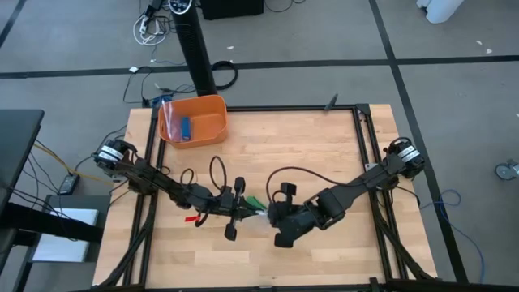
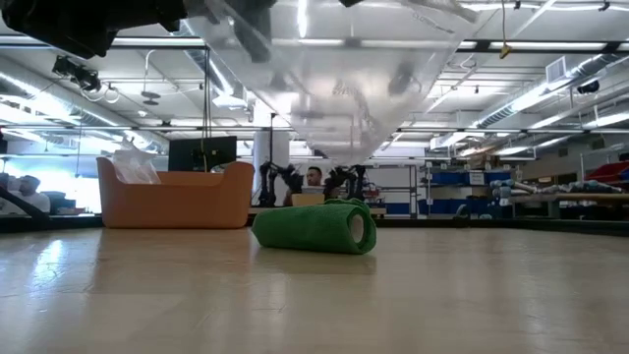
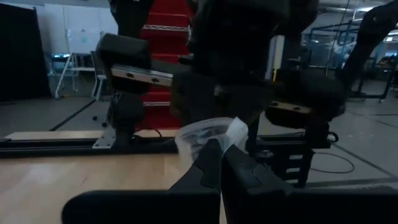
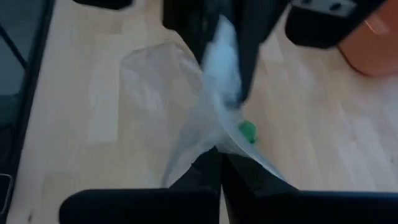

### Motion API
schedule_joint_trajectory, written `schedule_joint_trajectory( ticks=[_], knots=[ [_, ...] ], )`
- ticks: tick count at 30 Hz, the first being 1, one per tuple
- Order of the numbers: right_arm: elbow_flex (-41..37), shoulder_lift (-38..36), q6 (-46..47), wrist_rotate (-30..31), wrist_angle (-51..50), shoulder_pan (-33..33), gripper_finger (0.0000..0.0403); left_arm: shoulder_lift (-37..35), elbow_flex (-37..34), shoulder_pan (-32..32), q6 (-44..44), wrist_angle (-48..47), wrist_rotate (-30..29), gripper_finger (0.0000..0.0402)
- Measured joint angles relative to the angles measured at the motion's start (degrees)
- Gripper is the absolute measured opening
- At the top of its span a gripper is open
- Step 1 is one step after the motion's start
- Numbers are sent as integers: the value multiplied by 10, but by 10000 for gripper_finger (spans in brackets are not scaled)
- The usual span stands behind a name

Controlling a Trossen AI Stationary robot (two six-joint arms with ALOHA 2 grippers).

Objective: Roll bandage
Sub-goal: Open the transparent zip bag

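The orange bin (image 1: 195,119) holds a small blue item (image 1: 186,127) and some clear plastic, while nearer the surface's (image 1: 324,154) front edge the bandage (image 2: 314,227), a green roll on its side with its long axis level, lies under the clear plastic bag (image 4: 186,106) that both the left pincer (image 1: 246,212) and the right pincer (image 1: 272,213) are clamped on.

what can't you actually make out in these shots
- High view: the bandage is mostly covered by the left gripper, the right gripper and the clear plastic bag that both are shut on.
- Low view: both grippers are cut off by the top edge.
- High view: the blue item in the orange bin is too small to identify.
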Motion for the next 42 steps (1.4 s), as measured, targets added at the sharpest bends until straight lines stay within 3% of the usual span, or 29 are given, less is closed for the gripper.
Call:
schedule_joint_trajectory(
  ticks=[6,17,29,36,42],
  knots=[
    [-31,0,-10,27,65,22,2,0,0,0,0,7,-3,0],
    [-170,0,-12,27,337,28,14,0,0,-5,-1,6,-4,0],
    [-163,-9,34,23,273,28,175,0,0,-5,-14,-30,-1,0],
    [-117,-23,32,27,178,46,192,0,0,-5,-15,-59,-1,0],
    [-91,-55,26,79,114,80,199,0,0,-5,-4,-76,-12,0]
  ],
)
